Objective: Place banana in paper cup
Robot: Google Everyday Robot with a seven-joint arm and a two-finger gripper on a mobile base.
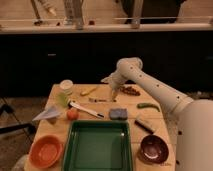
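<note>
The banana (pixel 89 91) is a small yellow curved fruit lying at the back of the wooden table (pixel 125 102), left of centre. The paper cup (pixel 66 85) stands upright to its left, near the back left corner, pale with a round rim. My gripper (pixel 114 93) points down at the back middle of the table, a short way to the right of the banana and well above the surface. It holds nothing that I can see.
A light green cup (pixel 62 99) stands just in front of the paper cup. Also on the table are a white-handled utensil (pixel 85 109), an orange fruit (pixel 73 114), a grey sponge (pixel 118 113), a green pepper (pixel 148 106), a green tray (pixel 97 145), an orange bowl (pixel 46 150) and a dark bowl (pixel 154 148).
</note>
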